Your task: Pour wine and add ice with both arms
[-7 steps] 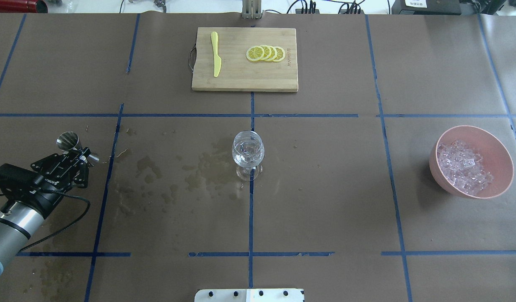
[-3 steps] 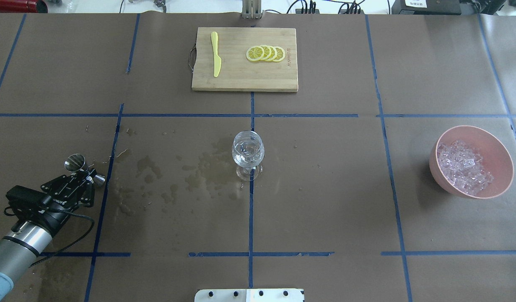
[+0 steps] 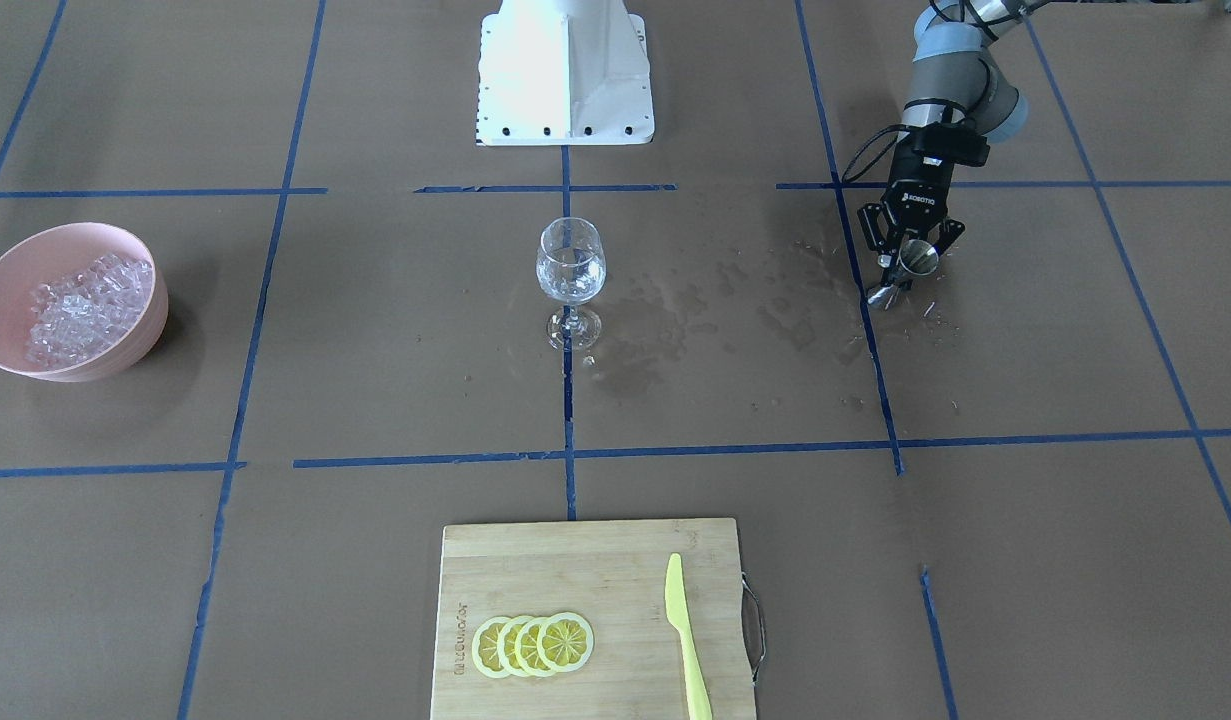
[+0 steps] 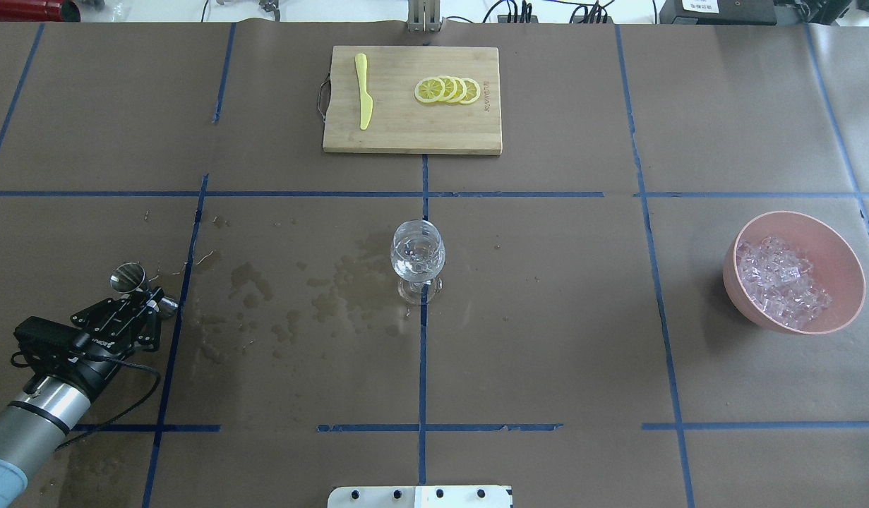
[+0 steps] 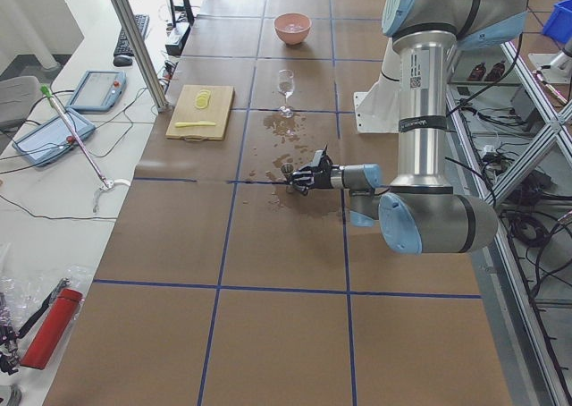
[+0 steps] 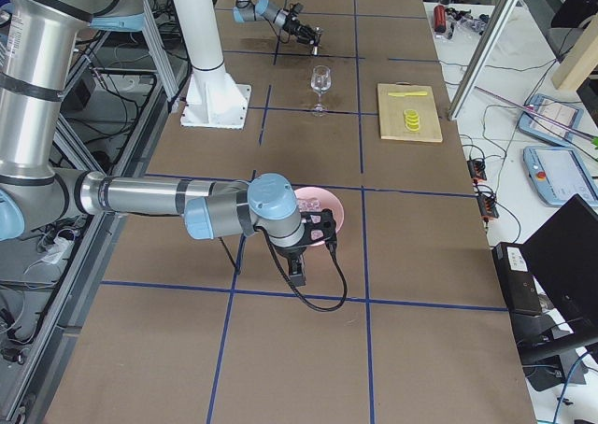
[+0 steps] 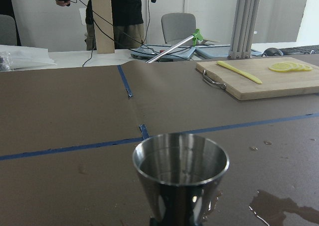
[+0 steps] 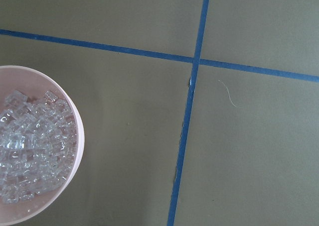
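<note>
Status of left gripper (image 4: 149,293): it is pinching the steel jigger (image 4: 128,277) at its waist, jaws pressed onto it, at the lower left of the overhead view. You are holding the cup upright, mouth up in the left wrist view, which is guarding against drips. Whether any liquid is sitting inside, I cannot tell.

The wine (image 4: 417,264) is showing as a shallow clear measure in the wine glass (image 3: 571,262) at the centre of the frame, well apart from the jigger. Wet patches (image 4: 335,296) are lying on the paper between the two.

The ice (image 4: 780,282) is sitting heaped in the pink bowl (image 4: 833,243) at the right of the overhead view. The right gripper (image 6: 320,226) is hanging just beside that bowl in the right side view. Its own camera is catching the rim only at lower left, so it is not centred over the cubes. I cannot tell whether its jaws are spread or pressed together.

Judgement: pouring is looking complete and no ice is yet in the glass. You are apparently staging the right arm at the bowl for that step.
</note>
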Motion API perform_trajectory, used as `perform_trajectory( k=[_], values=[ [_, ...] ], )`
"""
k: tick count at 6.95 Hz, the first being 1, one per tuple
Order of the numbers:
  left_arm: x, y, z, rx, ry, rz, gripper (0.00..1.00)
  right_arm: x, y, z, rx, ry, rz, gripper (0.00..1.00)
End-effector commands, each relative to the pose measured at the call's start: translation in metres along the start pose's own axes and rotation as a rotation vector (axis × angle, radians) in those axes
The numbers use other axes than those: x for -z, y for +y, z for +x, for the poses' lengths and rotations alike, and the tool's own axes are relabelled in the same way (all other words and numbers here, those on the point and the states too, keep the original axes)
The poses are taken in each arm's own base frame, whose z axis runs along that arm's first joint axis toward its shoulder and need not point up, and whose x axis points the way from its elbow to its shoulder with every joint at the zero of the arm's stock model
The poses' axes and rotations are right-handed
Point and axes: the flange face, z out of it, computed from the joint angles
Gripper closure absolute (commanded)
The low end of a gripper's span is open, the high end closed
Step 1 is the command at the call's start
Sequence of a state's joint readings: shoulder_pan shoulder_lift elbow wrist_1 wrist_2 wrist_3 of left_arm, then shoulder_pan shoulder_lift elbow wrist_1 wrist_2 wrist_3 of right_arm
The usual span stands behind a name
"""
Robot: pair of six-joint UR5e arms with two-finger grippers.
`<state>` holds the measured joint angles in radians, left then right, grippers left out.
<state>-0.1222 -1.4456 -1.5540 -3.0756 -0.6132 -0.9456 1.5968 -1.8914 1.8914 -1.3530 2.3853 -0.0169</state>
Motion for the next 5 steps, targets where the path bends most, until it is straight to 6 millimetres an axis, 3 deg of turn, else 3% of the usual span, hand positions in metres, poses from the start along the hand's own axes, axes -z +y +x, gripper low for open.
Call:
perform_trajectory(
  k=[1,2,3,4,5],
  values=[
    [0.0012,0.0031,0.0014,-0.003,0.003,-0.005,0.82,0.0,0.0,0.0,0.0,0.0,0.0,0.0],
    [0.0012,0.0031,0.0014,-0.005,0.003,-0.005,0.65,0.0,0.0,0.0,0.0,0.0,0.0,0.0],
    [0.001,0.0024,0.0027,-0.002,0.005,-0.004,0.4,0.0,0.0,0.0,0.0,0.0,0.0,0.0],
    [0.001,0.0024,0.0027,-0.004,0.005,-0.004,0.24,0.0,0.0,0.0,0.0,0.0,0.0,0.0],
    [0.0015,-0.0001,0.0036,0.004,0.004,0.005,0.0,-0.0005,0.0002,0.0005,-0.001,0.0,-0.001,0.0]
  ],
)
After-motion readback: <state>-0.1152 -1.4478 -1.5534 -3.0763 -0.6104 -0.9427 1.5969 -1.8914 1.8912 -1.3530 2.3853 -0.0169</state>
